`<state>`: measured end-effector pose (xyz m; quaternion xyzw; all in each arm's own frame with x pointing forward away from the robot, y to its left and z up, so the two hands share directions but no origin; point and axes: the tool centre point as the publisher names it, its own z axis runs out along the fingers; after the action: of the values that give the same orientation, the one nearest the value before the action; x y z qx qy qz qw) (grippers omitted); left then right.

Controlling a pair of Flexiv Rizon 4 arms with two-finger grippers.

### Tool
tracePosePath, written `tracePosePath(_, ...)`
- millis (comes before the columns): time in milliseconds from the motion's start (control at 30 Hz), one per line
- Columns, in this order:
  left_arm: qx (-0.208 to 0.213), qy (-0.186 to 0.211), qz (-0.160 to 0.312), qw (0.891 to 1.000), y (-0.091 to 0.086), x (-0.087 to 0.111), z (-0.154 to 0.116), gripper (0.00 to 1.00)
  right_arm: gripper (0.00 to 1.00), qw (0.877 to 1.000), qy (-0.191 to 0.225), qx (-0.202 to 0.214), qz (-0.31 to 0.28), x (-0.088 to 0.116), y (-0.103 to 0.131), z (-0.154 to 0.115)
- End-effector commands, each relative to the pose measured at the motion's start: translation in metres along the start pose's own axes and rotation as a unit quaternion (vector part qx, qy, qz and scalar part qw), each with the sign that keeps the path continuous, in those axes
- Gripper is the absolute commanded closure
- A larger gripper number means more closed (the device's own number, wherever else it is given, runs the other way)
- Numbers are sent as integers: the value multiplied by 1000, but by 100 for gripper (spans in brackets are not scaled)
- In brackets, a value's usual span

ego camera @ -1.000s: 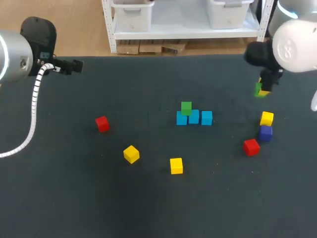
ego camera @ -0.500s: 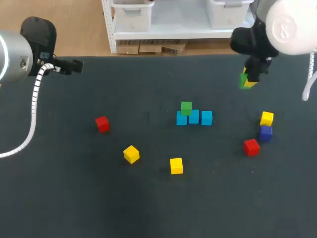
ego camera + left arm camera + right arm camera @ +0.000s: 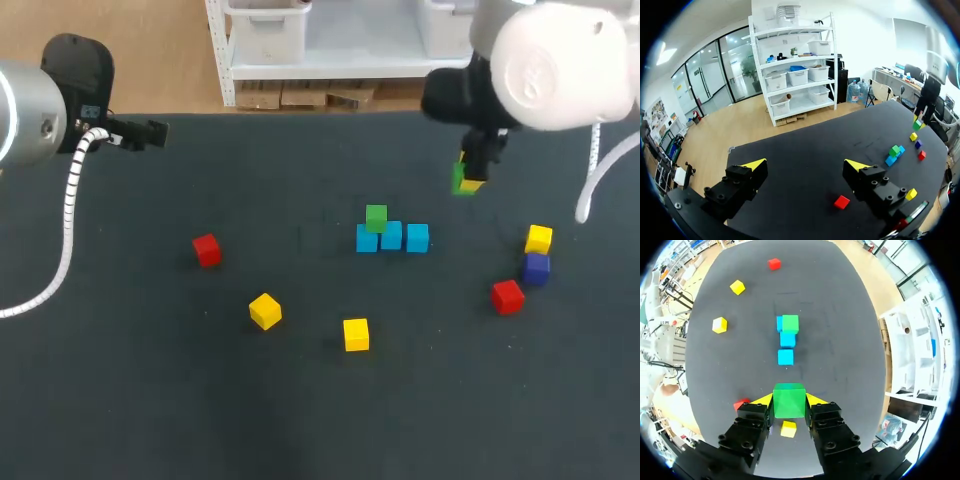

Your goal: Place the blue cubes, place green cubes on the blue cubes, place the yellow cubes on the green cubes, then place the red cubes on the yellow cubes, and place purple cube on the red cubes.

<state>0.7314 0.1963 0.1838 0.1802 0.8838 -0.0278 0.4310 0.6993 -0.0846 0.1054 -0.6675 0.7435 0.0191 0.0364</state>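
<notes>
No legible txt, labels or nos. on anything.

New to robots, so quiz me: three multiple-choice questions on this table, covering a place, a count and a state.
1. The small green cube no pincer holds sits: A) on an end one of the three light blue cubes; B) on the middle one; C) beside them.
2. Small yellow cubes on the dark table: A) one; B) three; C) five.
3. The right pincer is: A) hidden; B) open, empty; C) shut on another green cube.
A, it tops the row's end; B, three show from above; C, both fingers press it.
</notes>
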Motion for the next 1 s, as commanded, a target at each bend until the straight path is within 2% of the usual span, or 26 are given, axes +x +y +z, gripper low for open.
tracePosePath(33,3,0,0,1000,1,0,1,0,100,1000,-4,9,4,-9,7,9)
tracePosePath(267,3,0,0,1000,1,0,1,0,100,1000,19,16,9,-21,8,22)
tracePosePath(1000,3,0,0,1000,1,0,1,0,100,999,15,3,34,-51,2,55)
